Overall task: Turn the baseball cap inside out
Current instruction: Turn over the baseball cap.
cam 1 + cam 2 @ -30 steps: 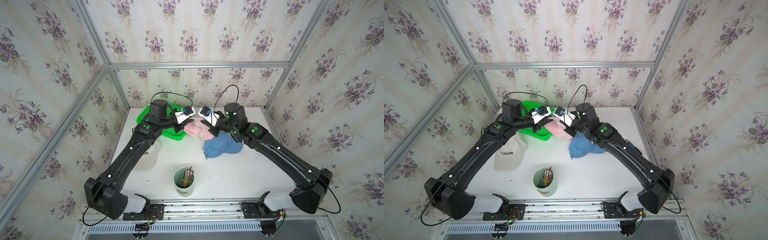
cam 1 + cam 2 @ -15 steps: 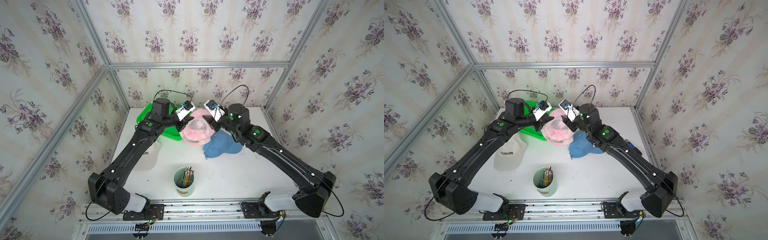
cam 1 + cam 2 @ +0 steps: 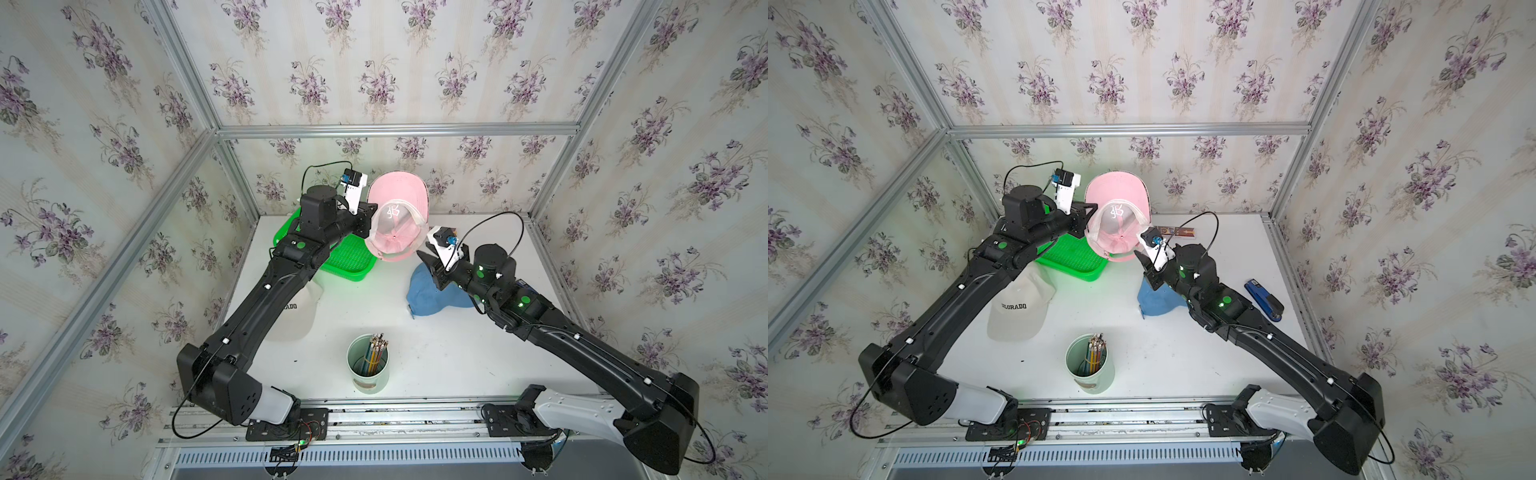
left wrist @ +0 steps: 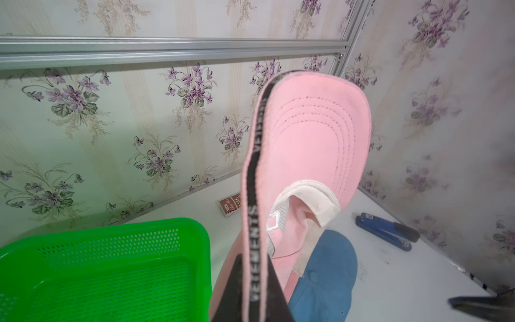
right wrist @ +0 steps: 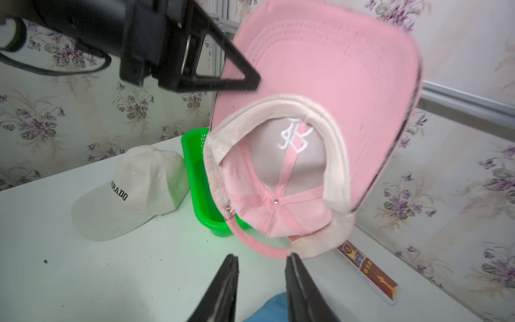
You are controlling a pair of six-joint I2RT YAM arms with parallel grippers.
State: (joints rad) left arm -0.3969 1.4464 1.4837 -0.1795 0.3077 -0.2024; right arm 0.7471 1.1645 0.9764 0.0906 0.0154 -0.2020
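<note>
Table (image 3: 457,353): white; it carries a green basket (image 3: 345,262) and a blue cap (image 3: 428,291). The task's cap does not rest on it.
Pink cap (image 3: 395,232): lifted in the air between the two grippers, close to the basket. The brim is uppermost, the rear strap (image 5: 259,246) is lowest, and the hollow side faces the right arm.
Left gripper (image 3: 372,212): closed on the side edge of the brim, and it alone carries the cap.
Right gripper (image 5: 262,256): jaws moderately apart and holding nothing, just under the rear strap.
Deciding relation: the cap's long axis runs from the brim down to the strap, toward the right gripper. I judge this free arm is the nearer one to work on the crown.
</note>
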